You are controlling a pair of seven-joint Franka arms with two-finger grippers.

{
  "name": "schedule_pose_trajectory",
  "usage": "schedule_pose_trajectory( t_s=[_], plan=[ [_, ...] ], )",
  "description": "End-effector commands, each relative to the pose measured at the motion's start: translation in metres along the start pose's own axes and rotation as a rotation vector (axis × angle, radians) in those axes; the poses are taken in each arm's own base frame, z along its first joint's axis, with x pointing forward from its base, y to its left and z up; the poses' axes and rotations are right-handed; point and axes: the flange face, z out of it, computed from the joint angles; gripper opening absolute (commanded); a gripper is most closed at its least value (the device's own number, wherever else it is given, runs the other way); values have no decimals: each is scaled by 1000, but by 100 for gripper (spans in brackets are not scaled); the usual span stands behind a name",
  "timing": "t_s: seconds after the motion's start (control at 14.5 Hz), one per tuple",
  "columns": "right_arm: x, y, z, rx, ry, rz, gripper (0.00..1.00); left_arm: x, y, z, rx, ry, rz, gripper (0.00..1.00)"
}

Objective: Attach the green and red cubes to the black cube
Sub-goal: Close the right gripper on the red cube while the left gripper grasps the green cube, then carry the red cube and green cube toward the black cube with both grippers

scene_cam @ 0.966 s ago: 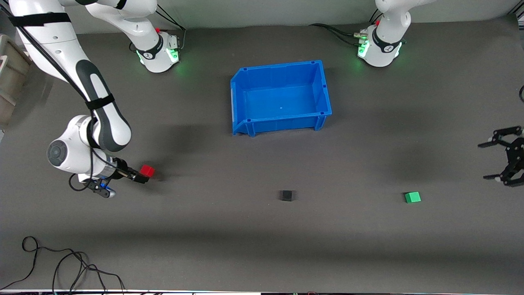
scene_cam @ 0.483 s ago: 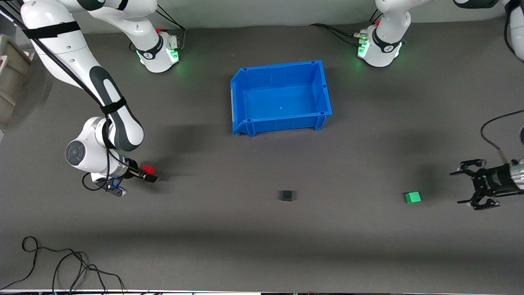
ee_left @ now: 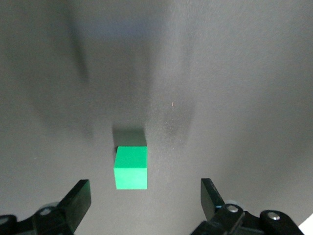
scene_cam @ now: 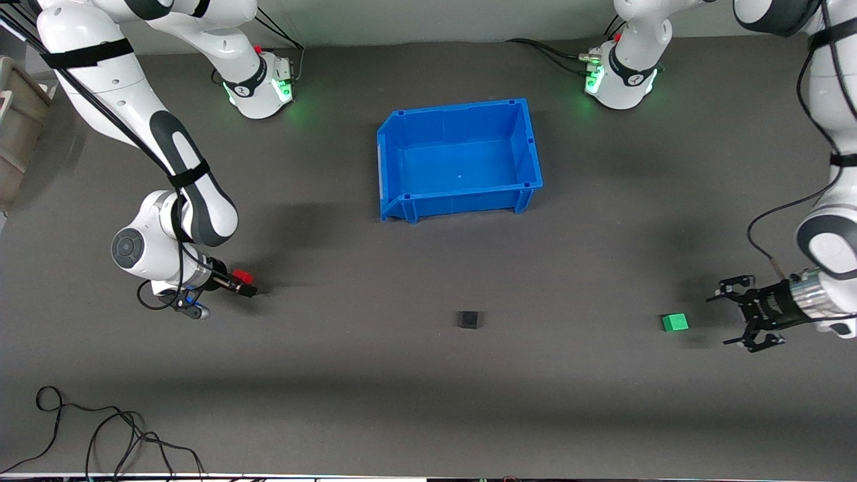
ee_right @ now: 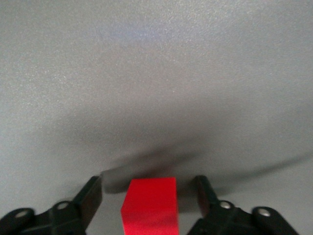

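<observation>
blue bin (scene_cam: 395,150), black cable (scene_cam: 100,432), grey mat (scene_cam: 428,402)

No readable text anywhere.

Only small dark logo marks on the white collars of the two arm bases (scene_cam: 258,87) (scene_cam: 622,77), too small to make out; nothing printed on the blue bin (scene_cam: 402,127), the cubes or the mat.

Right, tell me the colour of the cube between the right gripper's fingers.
Bright red. The cube shows best in the right wrist view, sitting between the open right gripper.
</observation>
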Motion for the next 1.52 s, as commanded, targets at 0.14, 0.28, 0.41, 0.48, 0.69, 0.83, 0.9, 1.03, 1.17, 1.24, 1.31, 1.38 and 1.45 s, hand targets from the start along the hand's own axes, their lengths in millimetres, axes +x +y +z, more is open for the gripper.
schedule_pose_trajectory(
  t_s=[0.14,0.28,0.41,0.48,0.69,0.83,0.9,1.03,1.17,1.24,1.31,1.38,1.45],
  plan=[
    [-1,1,-2,16,8,17,48,-5,-15,34,-18,24,-18,100],
    [-1,1,-2,16,8,17,33,-5,-20,45,-5,26,-18,100],
    [-1,0,-5,18,11,17,4,-5,-26,54,-9,42,-19,100],
    [-1,-1,-8,20,13,16,0,-7,-27,56,-8,43,-17,100],
    [4,-8,-32,43,46,26,0,-7,-27,57,-7,43,-16,100],
    [7,-18,-54,63,73,28,0,-9,-27,57,-8,45,-11,91],
    [7,-22,-63,69,68,38,0,-9,-27,57,-9,44,-8,67],
    [10,-38,-77,80,66,77,0,-11,-26,57,-9,42,-5,22],
    [8,-64,-91,99,75,165,0,-11,-25,54,-14,42,-3,14],
    [7,-78,-96,109,78,232,0,-13,-24,52,-15,41,-3,10],
    [6,-95,-102,124,83,299,0,-16,-21,46,-20,37,3,7],
    [2,-111,-104,129,73,365,0,-21,-16,36,-33,32,5,6],
    [2,-127,-105,131,63,437,0,-30,-12,28,-34,22,12,6]
  ],
)
